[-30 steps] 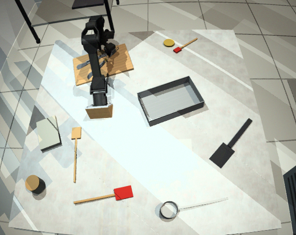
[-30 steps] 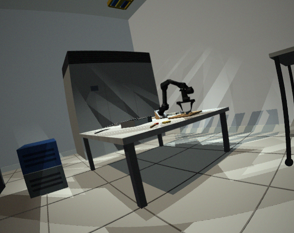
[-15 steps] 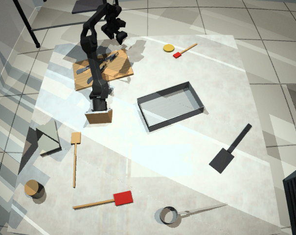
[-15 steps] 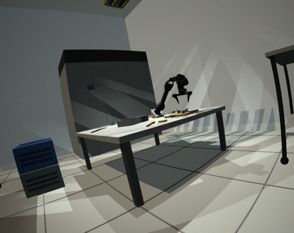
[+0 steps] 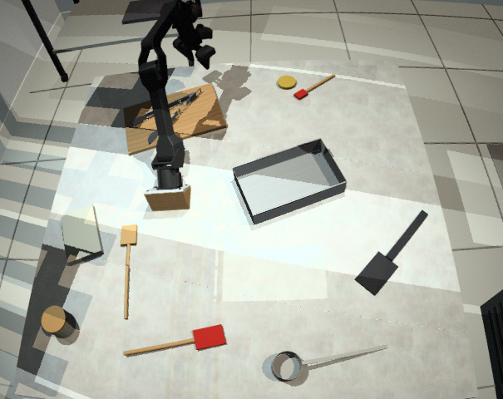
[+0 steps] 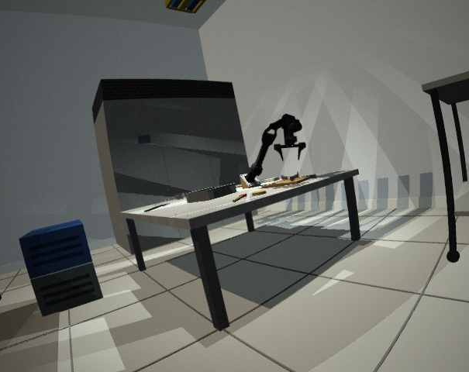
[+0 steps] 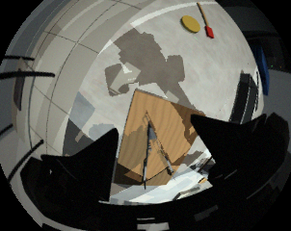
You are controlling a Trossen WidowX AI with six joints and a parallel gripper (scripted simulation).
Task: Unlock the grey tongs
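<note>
The grey tongs [image 5: 145,118] [image 6: 292,177] [image 7: 150,132] lie on the wooden board [image 5: 212,100] [image 7: 160,103], their two arms spread apart in a V. In the wrist view the V's point is toward the top and the arm ends are toward the bottom. In the top view the robot's arm hides part of them. My gripper [image 5: 199,65] [image 6: 291,160] [image 7: 155,125] is wide open and empty, raised well above the board, with the fingers pointing down and not touching the tongs. The roasting tin [image 5: 298,208] [image 6: 222,192] stands apart from the board with nothing across it.
A yellow disc [image 5: 286,82] [image 7: 190,24] and a small red-headed spatula [image 5: 300,94] [image 7: 209,32] lie beyond the tin. A black spatula [image 5: 376,273], a larger red spatula [image 5: 209,337], a wooden spatula [image 5: 129,234], a cylinder [image 5: 53,319] and a pale block [image 5: 81,229] are elsewhere on the table.
</note>
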